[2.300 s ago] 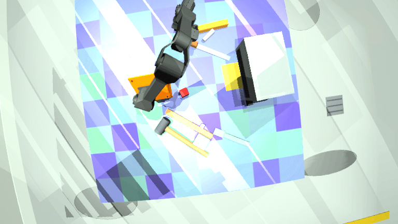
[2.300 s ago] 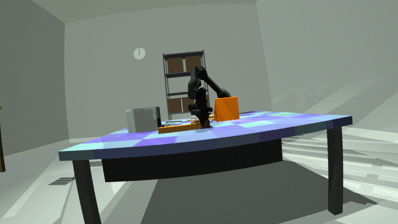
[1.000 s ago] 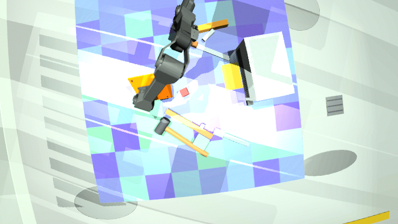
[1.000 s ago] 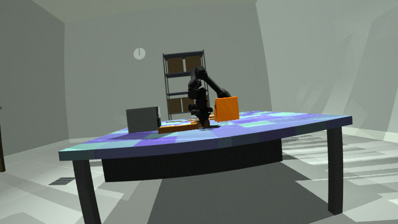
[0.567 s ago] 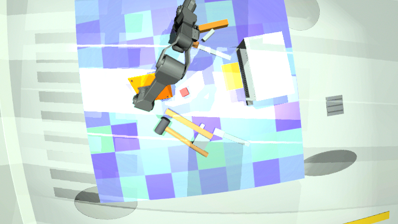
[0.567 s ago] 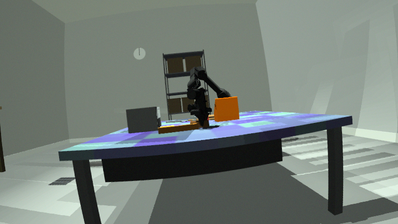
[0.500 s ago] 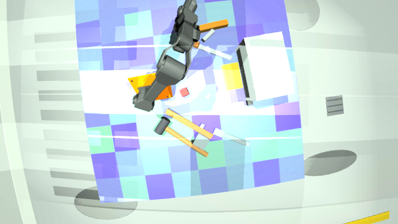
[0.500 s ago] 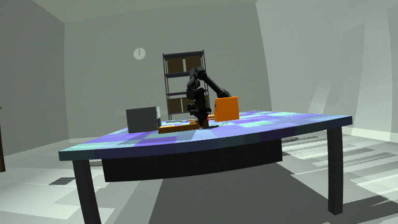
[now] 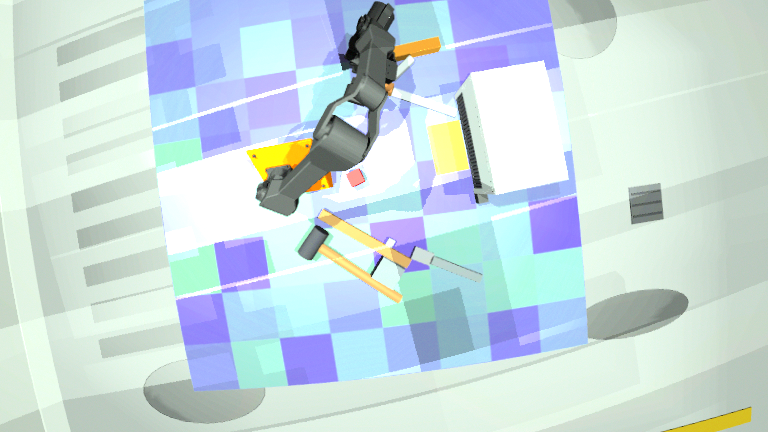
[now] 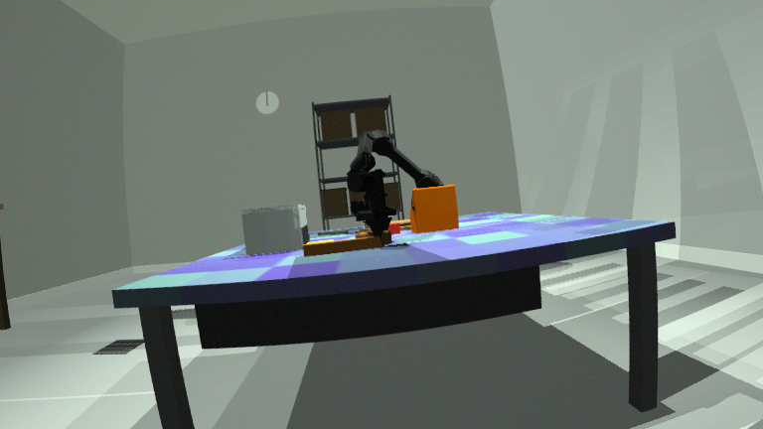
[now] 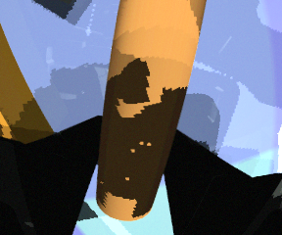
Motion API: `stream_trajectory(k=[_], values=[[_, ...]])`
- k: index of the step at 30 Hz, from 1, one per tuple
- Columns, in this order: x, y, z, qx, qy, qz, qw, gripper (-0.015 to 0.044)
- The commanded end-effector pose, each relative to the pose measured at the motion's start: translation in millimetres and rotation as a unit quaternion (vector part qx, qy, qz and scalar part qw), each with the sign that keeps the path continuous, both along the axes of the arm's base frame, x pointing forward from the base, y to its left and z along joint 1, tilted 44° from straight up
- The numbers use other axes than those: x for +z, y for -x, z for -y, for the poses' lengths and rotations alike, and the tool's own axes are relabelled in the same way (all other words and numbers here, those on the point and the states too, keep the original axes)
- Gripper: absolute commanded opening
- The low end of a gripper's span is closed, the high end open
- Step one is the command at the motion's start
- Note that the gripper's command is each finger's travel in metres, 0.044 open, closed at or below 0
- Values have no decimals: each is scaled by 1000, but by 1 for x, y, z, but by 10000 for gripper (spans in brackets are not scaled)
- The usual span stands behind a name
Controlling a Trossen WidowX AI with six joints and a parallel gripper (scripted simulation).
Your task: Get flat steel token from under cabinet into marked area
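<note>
The gripper (image 10: 382, 231) (image 11: 135, 129) is clamped on an orange handle (image 9: 389, 89) (image 10: 386, 237) (image 11: 148, 93), its pale shaft (image 9: 424, 103) pointing to four o'clock in the top view. The token can't be made out; the yellow area (image 9: 447, 147) lies at nine o'clock from the white cabinet (image 9: 518, 127) (image 10: 269, 231)

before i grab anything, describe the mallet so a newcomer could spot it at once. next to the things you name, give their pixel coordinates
Find the orange base plate (image 9: 260, 156) under the arm. Beside it, past a flat wooden strip (image 9: 345, 227), lies the mallet (image 9: 356, 271). Only it has a fat black cylindrical head on a round tan handle.
</note>
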State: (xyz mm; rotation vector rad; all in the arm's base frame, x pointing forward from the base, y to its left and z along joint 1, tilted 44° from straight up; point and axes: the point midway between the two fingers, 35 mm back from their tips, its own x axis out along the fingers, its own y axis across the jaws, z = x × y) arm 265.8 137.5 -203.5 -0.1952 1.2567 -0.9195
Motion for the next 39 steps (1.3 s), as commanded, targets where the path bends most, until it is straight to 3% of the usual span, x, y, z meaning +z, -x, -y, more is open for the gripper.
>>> stream_trajectory(k=[1, 39], values=[[3, -9, 3, -1, -1, 2, 1000, 0], [29, -78, 29, 0, 1, 3, 1000, 0]])
